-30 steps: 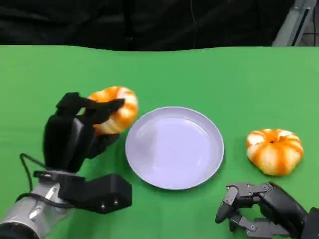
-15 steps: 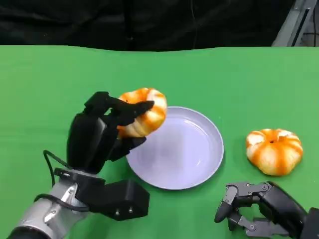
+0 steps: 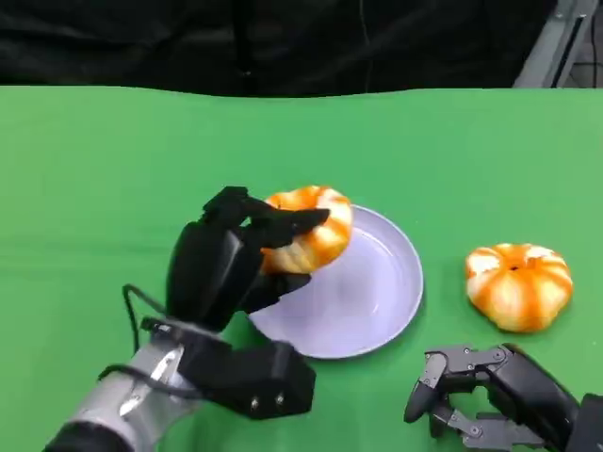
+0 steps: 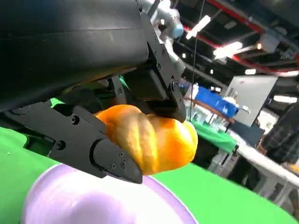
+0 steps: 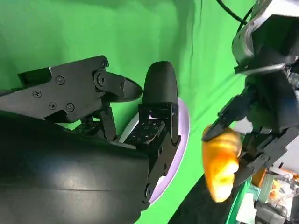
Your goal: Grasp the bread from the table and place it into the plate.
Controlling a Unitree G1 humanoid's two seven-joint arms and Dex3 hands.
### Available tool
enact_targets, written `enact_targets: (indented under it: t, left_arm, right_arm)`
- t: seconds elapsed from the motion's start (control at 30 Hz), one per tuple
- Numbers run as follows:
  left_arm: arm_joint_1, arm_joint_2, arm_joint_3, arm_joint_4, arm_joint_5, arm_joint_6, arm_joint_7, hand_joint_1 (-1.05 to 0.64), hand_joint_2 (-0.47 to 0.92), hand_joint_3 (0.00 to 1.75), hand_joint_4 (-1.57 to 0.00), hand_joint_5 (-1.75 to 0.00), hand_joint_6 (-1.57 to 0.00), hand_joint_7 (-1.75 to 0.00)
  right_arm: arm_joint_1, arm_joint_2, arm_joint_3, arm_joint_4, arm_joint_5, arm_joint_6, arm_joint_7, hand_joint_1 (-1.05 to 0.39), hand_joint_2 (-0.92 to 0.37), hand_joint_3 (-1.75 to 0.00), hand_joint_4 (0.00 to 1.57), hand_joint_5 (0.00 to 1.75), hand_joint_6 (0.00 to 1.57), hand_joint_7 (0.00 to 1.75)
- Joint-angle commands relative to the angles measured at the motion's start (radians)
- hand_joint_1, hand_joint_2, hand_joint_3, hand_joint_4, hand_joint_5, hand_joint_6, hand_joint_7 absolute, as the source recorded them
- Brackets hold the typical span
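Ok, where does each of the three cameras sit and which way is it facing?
Head view: high on the robot, facing down at the table; left hand holding a bread over the plate, right hand low.
Left wrist view: behind the left hand's fingers, facing the bread and plate.
Right wrist view: behind the right hand, facing the same plate, bread and left hand.

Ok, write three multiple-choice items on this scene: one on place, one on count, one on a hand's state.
1. Where is the held bread?
A. over the plate's left rim
B. on the table's far edge
C. under the right hand

2. How many breads are in the head view?
A. one
B. two
C. four

3. What is the left hand doing?
A. resting flat
B. pressing the plate
C. gripping bread

Answers: 1 A, it hangs above the plate. 2 B, a second bread lies right of the plate. 3 C, its fingers wrap the bread.
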Motion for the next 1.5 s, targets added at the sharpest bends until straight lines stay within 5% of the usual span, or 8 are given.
enact_targets:
  t: [0.03,0.23,0.4,0.8,1.13,1.43,1.5]
  left_arm:
    - [-0.044,-0.012,-0.004,0.063,-0.006,-0.025,-0.01,-0.1,0.84,0.0,-0.72,-1.07,-1.25,0.0]
    - [-0.052,-0.015,-0.003,0.081,-0.003,-0.035,-0.004,-0.1,0.84,0.0,-0.72,-1.05,-1.25,0.0]
    - [-0.1,-0.063,0.006,0.157,-0.067,0.035,-0.175,-0.12,0.87,0.01,-0.67,-1.03,-1.2,0.0]
    - [-0.137,-0.076,0.002,0.21,-0.081,0.061,-0.26,-0.11,0.88,0.0,-0.69,-0.99,-1.19,0.0]
    - [-0.184,-0.088,-0.01,0.275,-0.087,0.085,-0.367,-0.11,0.87,0.0,-0.78,-0.67,-1.13,0.0]
    - [-0.192,-0.089,-0.016,0.29,-0.087,0.077,-0.377,-0.11,0.88,0.0,-0.79,-0.59,-1.11,0.0]
    - [-0.199,-0.089,-0.023,0.303,-0.085,0.067,-0.393,-0.12,0.89,0.0,-0.8,-0.33,-1.01,0.0]
  right_arm:
    - [0.002,-0.01,0.0,-0.008,-0.001,0.008,-0.005,-0.04,-0.88,-0.53,0.72,1.52,0.83,1.06]
    - [0.002,-0.01,0.0,-0.008,-0.001,0.009,-0.005,-0.04,-0.88,-0.52,0.72,1.53,0.83,1.07]
    - [-0.001,-0.012,0.003,-0.006,-0.01,-0.004,-0.008,-0.04,-0.89,-0.52,0.72,1.53,0.82,1.05]
    - [-0.004,-0.013,0.004,-0.003,-0.012,-0.011,-0.003,-0.04,-0.89,-0.51,0.71,1.54,0.81,1.06]
    - [-0.002,-0.016,0.01,-0.01,-0.01,-0.018,0.004,-0.05,-0.87,-0.54,0.72,1.55,0.8,1.08]
    - [-0.003,-0.017,0.013,-0.009,-0.012,-0.018,0.002,-0.05,-0.87,-0.56,0.72,1.55,0.8,1.08]
    - [-0.004,-0.018,0.015,-0.012,-0.016,-0.017,0.0,-0.05,-0.87,-0.56,0.72,1.55,0.8,1.08]
